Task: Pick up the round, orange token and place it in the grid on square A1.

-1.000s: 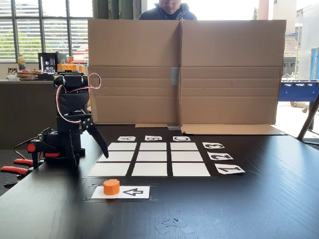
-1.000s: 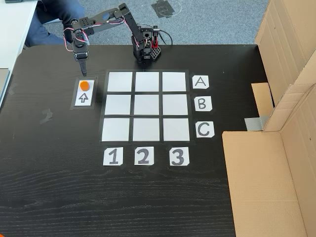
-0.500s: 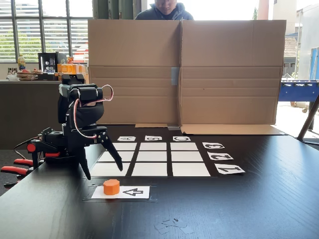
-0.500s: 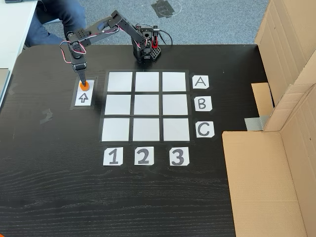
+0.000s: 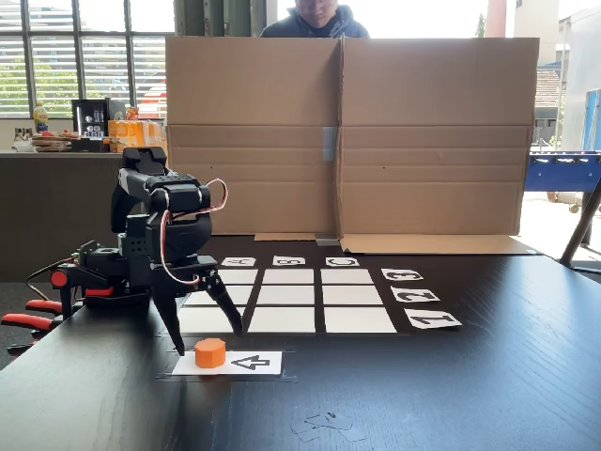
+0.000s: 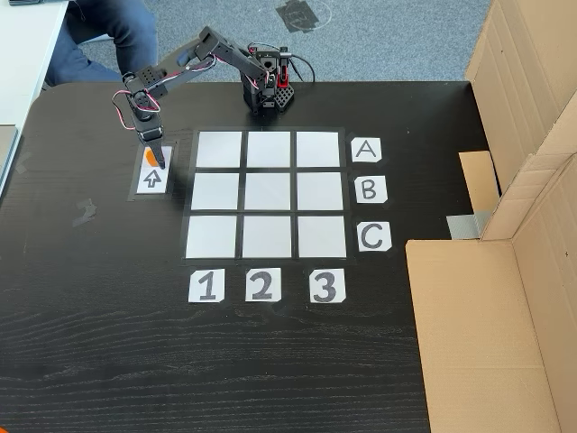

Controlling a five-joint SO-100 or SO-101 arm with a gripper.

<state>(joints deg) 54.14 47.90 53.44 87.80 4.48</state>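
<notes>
The orange token [image 5: 210, 353] stands on the left end of a white arrow card [image 5: 246, 362] at the table's near side. My gripper [image 5: 209, 340] is open just over it, one finger to each side, tips close to the table. In a fixed view from above, the gripper [image 6: 159, 162] covers most of the token [image 6: 148, 155]. The grid [image 6: 267, 194] lies to the right of the card. Square A1 [image 6: 219, 149] is its top-left rectangle there, and it is bare. Seen from the front, square A1 [image 5: 199, 321] lies right behind my fingers.
A cardboard wall [image 5: 347, 132] stands behind the grid, with a person [image 5: 319, 11] behind it. The arm's base [image 6: 266, 86] sits at the table's left edge. Red clamp handles [image 5: 28, 319] stick out at the left. Label cards [image 6: 260, 285] edge the grid.
The arm has moved a little forward and down over the arrow card. The gripper is still open and now straddles the token.
</notes>
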